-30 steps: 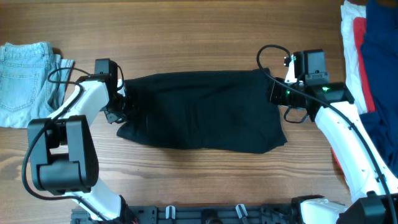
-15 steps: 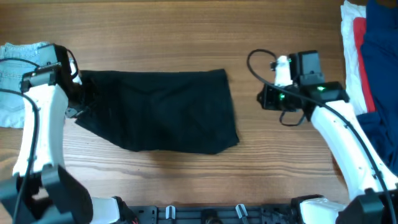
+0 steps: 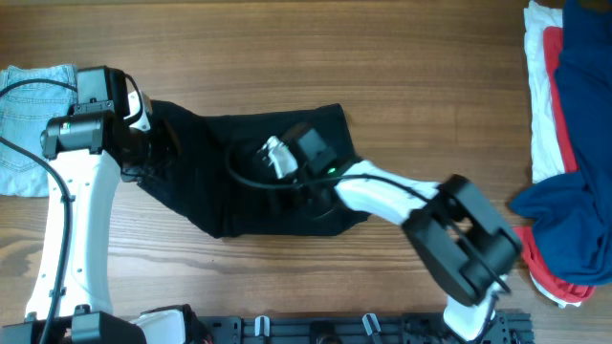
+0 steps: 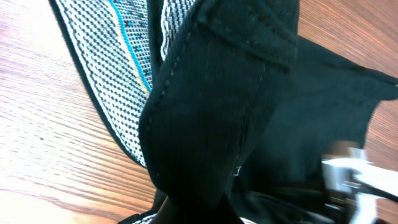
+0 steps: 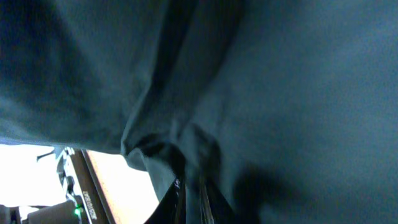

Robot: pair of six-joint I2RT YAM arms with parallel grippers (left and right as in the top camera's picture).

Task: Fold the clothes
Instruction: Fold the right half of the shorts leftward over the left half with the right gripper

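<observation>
Right claw (image 3: pixel 304 186) has swung left, shut and empty over the black garment (image 3: pixel 229 143).

A black garment (image 4: pixel 205 137) is seen filling the centre and right of the frame, gathered narrow toward the bottom edge. Its grey-white patterned inner band (image 4: pixel 102 81), crossed by 1 teal stripe (image 4: pixel 129 43), is exposed at upper left. The wooden table (image 4: pixel 37 155) is shown at left.
</observation>
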